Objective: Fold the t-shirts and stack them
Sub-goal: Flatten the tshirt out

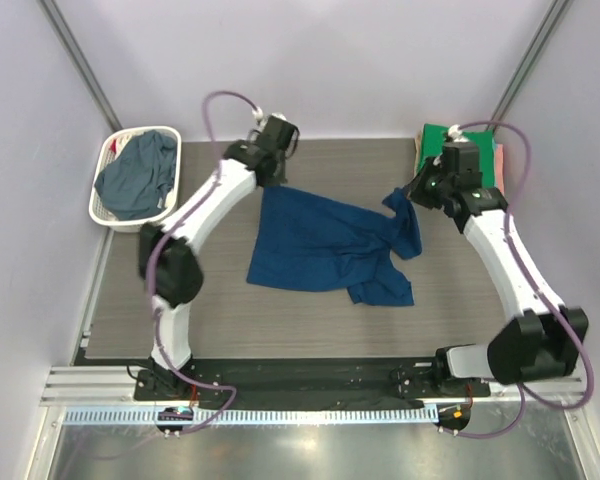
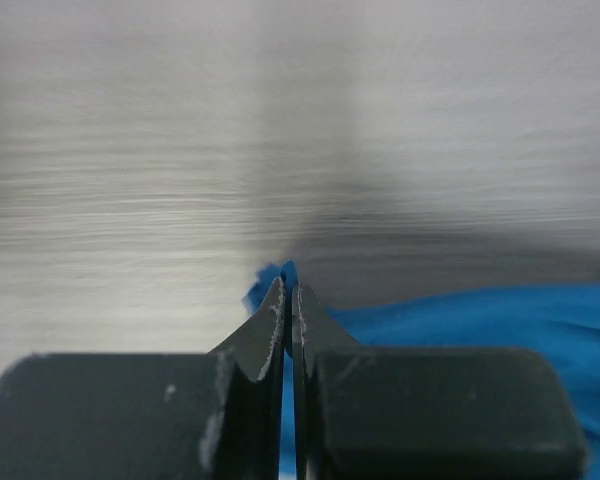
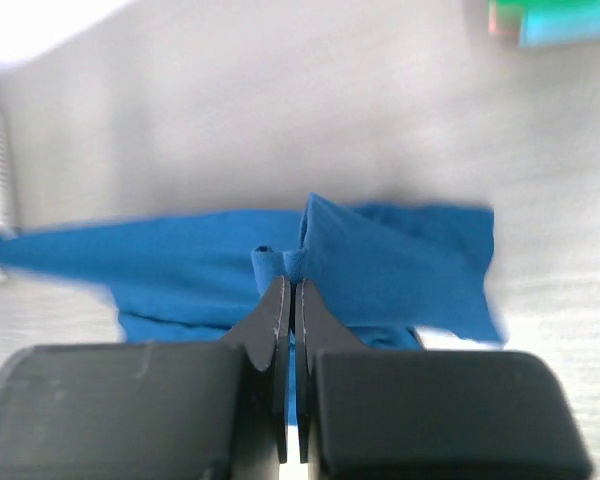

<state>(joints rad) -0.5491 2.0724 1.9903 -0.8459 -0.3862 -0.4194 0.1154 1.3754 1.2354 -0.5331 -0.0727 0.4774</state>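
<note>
Both reaching forward: left claw (image 2: 288,292), right claw (image 3: 288,290) pinching blue t-shirt (image 1: 320,245).

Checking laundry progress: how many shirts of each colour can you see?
Blue shirt: 1
Grey-blue shirt: 1
Green shirt, stacked: 1
Teal shirt, stacked: 1
Coral shirt, stacked: 1
Total: 5

White arms (image 1: 212,205), black joints (image 1: 170,272), purple cables (image 1: 225,100)
</note>
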